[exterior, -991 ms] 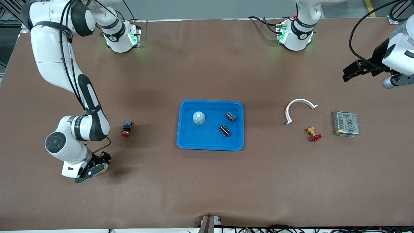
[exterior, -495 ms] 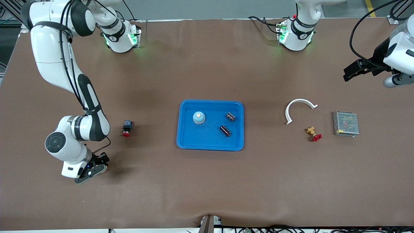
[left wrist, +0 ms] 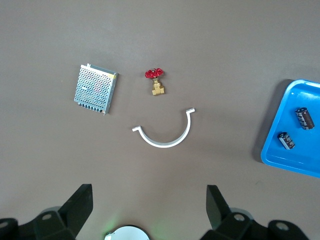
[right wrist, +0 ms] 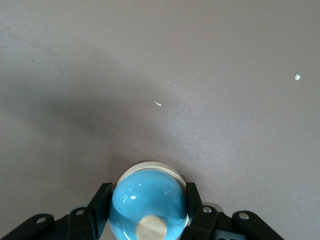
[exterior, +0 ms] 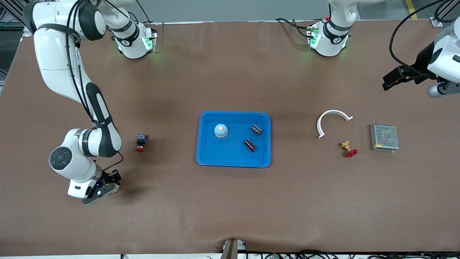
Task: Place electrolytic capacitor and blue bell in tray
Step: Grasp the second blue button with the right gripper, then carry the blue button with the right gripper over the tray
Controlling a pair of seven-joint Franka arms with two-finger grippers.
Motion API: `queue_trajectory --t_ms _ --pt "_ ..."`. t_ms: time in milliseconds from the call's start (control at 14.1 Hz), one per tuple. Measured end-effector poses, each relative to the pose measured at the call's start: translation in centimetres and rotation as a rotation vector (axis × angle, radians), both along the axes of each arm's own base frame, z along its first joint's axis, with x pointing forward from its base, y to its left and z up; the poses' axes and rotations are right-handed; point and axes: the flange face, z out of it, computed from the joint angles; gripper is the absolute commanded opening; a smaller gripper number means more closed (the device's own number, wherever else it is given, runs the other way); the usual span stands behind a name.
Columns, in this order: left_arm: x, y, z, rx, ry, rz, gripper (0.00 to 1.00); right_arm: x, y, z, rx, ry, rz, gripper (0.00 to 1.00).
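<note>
Right gripper (exterior: 107, 187) sits low over bare table at the right arm's end, nearer the front camera than the red push button (exterior: 140, 142). The right wrist view shows its two fingers (right wrist: 101, 202) clamped on either side of a blue bell (right wrist: 146, 205): glossy blue dome on a pale base, cream button on top. The bell fills the gap between the fingers. Whether its base touches the table cannot be told. This bell is well apart from the tray.

Tray (exterior: 206, 158) lies mid-table, flat. In it: a second blue bell (exterior: 221, 130), upright, toward the right arm's end, plus two dark electrolytic capacitors lying on their sides. One capacitor (exterior: 256, 130) sits near the rim at the left arm's end; the other capacitor (exterior: 250, 145) lies nearer the front camera, just beside the first, not touching.

Left gripper (exterior: 395, 80) hangs in the air over bare table at the left arm's end, waiting. Fingers (left wrist: 77, 207) stand wide apart, nothing between them. Its wrist view takes in the white curved bracket (left wrist: 165, 134), the brass valve with red handle (left wrist: 157, 82), the grey mesh box (left wrist: 96, 88) and a corner of the tray with both capacitors. In the front view the valve lies between the bracket and the mesh box, nearer the camera than the bracket.
</note>
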Motion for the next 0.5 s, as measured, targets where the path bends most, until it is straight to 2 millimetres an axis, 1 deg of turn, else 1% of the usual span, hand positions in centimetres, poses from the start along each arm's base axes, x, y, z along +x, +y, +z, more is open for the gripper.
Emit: queue_trajectory --t_ms 283,495 --pt "0.0 0.0 -0.1 0.0 0.002 0.0 1.0 0.4 0.6 0.8 0.025 0.008 -0.01 0.39" --pt "0.0 0.0 -0.1 0.0 0.004 0.0 1.0 1.2 1.6 2.5 0.061 0.035 -0.025 0.39"
